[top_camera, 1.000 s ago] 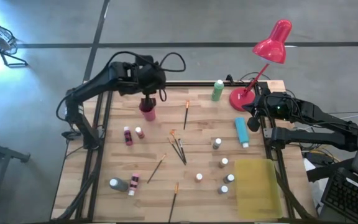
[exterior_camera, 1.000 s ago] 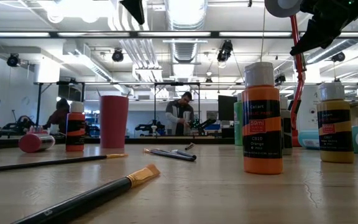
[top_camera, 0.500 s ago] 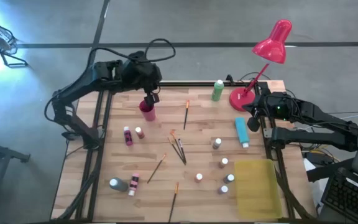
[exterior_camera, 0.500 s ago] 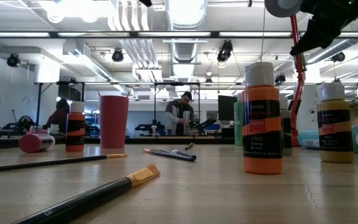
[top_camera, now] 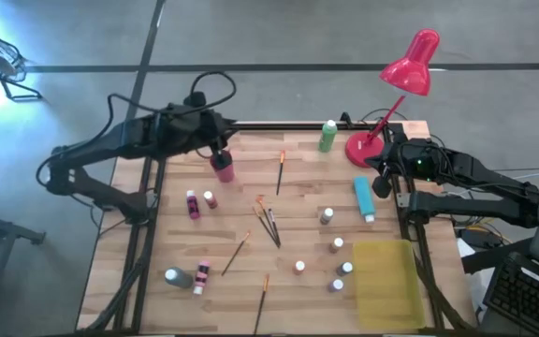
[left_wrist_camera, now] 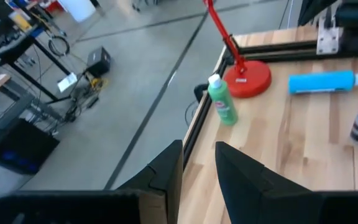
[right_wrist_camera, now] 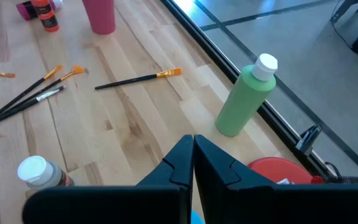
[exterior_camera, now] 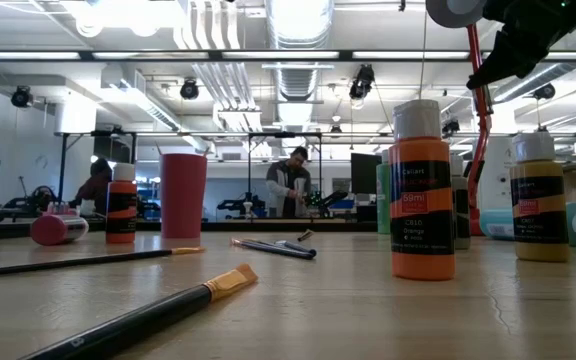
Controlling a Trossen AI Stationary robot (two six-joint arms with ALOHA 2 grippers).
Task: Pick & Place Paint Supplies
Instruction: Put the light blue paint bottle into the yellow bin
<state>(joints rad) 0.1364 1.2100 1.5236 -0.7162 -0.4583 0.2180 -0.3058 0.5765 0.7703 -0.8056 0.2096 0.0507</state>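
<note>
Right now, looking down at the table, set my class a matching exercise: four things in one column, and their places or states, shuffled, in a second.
Column one:
1. green bottle
2. blue bottle
3. pink cup
4. yellow tray

Column two:
A. lying on its side near the right arm
B. flat at the table's near right corner
C. upright beside the red lamp's base
D. upright, just below the left end effector

Pairs: 1-C, 2-A, 3-D, 4-B

green bottle stood upright | blue bottle lay flat | paintbrushes scattered mid-table | small bottles upright
</note>
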